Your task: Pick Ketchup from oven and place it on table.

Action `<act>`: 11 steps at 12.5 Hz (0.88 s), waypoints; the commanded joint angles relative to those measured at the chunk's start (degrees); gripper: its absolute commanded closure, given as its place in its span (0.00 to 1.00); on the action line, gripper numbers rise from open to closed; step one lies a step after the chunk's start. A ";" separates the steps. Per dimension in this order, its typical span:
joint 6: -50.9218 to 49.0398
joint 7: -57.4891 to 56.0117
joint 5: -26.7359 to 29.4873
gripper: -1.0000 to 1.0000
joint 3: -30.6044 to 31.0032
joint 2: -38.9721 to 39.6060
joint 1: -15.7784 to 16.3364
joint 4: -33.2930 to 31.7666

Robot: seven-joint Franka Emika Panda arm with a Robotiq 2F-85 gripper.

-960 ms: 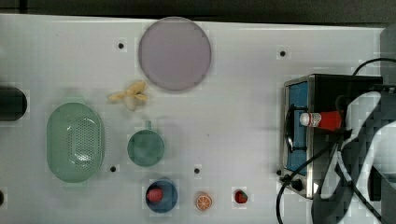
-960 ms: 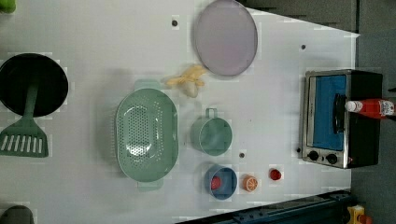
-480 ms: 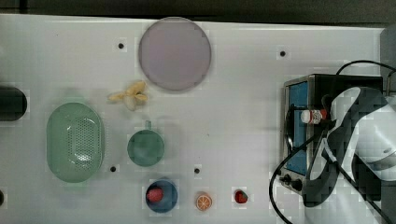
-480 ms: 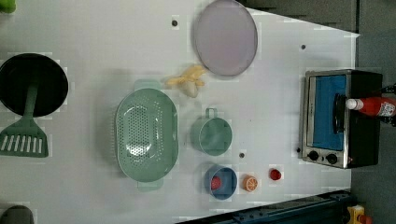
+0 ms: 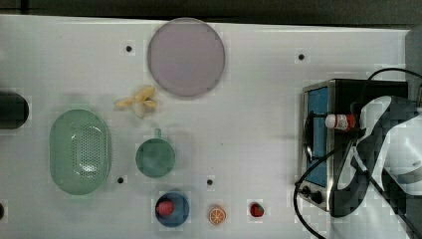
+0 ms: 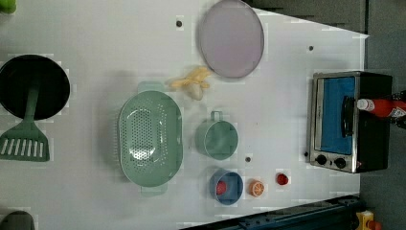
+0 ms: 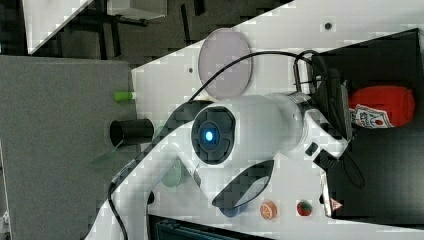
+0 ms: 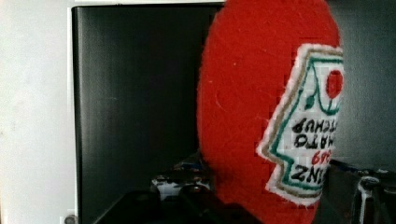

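Judging by how things lie, the pick is the step in hand and the placing has not begun. Read from the left of the top view, the tabletop [image 5: 259, 99] carries a green colander [image 5: 79, 152] at mid left. A green cup [image 5: 155, 157] stands nearer the centre, with a lilac plate [image 5: 185, 57] at upper centre and small fruits along the lower edge. The oven [image 5: 318, 144] stands at the right. The Ketchup [image 5: 341, 121] lies on its side on the oven's black top at the right middle of the frame, white cap toward the top view's left.

In the right view the gripper [image 7: 345, 117] sits just beside the bottle, at upper right. Whether it is closed on the bottle or merely around it, I cannot tell.

The next move likely calls for a firm hold across the slim body, then a straight lift clear of the oven. After that comes a carry toward the bare white stretch between plate and oven.

In the top view the arm covers the bottle's lower half. In the left view the frame's right edge cuts the bottle off. The wrist view is so close that, of the bottle, only the red body and label can be made out.
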 commanded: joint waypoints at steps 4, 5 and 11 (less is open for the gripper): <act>-16.38 1.35 -2.45 0.37 -0.05 -5.33 2.05 11.57; -20.46 1.35 -3.38 0.37 0.04 -6.45 3.18 14.31; -29.19 1.34 -4.66 0.37 7.66 -13.62 12.23 19.31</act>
